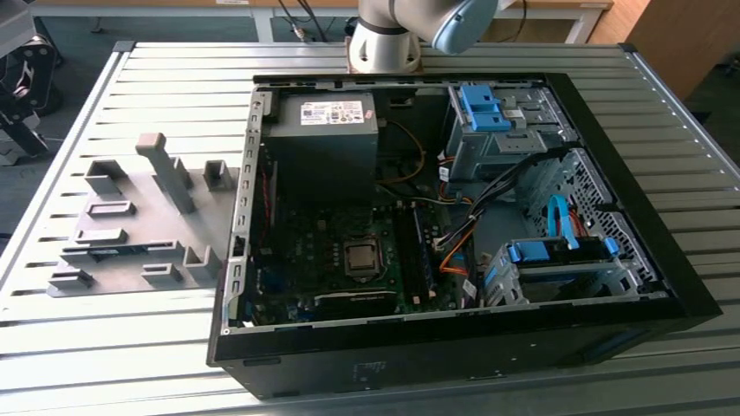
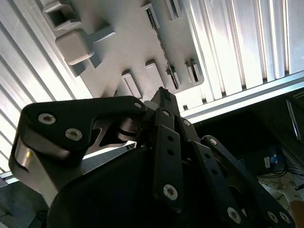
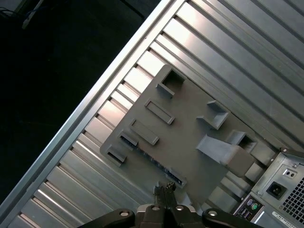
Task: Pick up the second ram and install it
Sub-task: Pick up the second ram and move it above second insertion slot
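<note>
Second ram (image 3: 149, 156) sat on its long edge in a slot of the grey fixture plate (image 3: 190, 109). It showed as a thin dark strip with flecks of pale blue, and its two ends were caught in small holders. Chips and label face could not be made out from this angle. In the exterior view the same stick (image 1: 145, 252) lay low at the exterior view's left, near the plate's front edge, with a spot of blue along it. It was well apart from the open computer case (image 1: 463, 347). Gripper (image 3: 165, 189) hung above the plate with its tip well above one end of the stick. Its fingers appeared pressed together with nothing between them. The plate carried several grey blocks, the tallest (image 1: 162, 169) standing upright toward its back. It rested on a table of ribbed aluminium slats (image 1: 151, 78). The case lay on its side at centre right of the exterior view. Inside it were a power supply (image 1: 327, 139) at the upper middle, a motherboard (image 1: 362, 257) below that, orange cables (image 1: 453, 247), and blue drive caddies (image 1: 480, 108) on the right. The arm's base (image 1: 387, 39) stood behind the case at top centre. Dark floor (image 3: 42, 85) lay beyond the table rim, and wooden furniture (image 1: 682, 35) stood at the upper right.
</note>
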Robot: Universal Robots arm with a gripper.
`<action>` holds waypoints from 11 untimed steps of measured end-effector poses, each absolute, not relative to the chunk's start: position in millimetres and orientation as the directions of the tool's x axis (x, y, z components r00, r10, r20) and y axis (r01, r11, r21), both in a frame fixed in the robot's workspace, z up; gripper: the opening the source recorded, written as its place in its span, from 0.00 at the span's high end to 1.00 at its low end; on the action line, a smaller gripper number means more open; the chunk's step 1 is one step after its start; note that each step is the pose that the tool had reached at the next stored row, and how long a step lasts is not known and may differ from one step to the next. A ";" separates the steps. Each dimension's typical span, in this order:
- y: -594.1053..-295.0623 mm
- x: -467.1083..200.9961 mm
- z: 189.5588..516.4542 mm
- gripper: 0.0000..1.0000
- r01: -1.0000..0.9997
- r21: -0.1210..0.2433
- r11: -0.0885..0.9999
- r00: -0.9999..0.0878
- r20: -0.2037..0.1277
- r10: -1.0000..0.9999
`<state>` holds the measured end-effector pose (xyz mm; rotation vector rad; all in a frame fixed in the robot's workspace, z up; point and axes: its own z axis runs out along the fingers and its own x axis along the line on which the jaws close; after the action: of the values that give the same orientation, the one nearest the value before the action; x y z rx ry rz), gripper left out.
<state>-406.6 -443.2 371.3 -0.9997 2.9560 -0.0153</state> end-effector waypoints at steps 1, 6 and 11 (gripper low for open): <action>-443.2 -406.6 371.3 0.89 -0.607 -0.016 0.794 -0.794 -0.017 -0.607; -443.3 -406.8 371.2 0.89 -0.650 -0.016 0.760 -0.759 -0.017 -0.650; -443.3 -406.9 371.0 0.89 -0.712 -0.017 0.702 -0.702 -0.016 -0.712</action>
<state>-406.9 -443.3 371.0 -1.2048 2.8781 -0.0142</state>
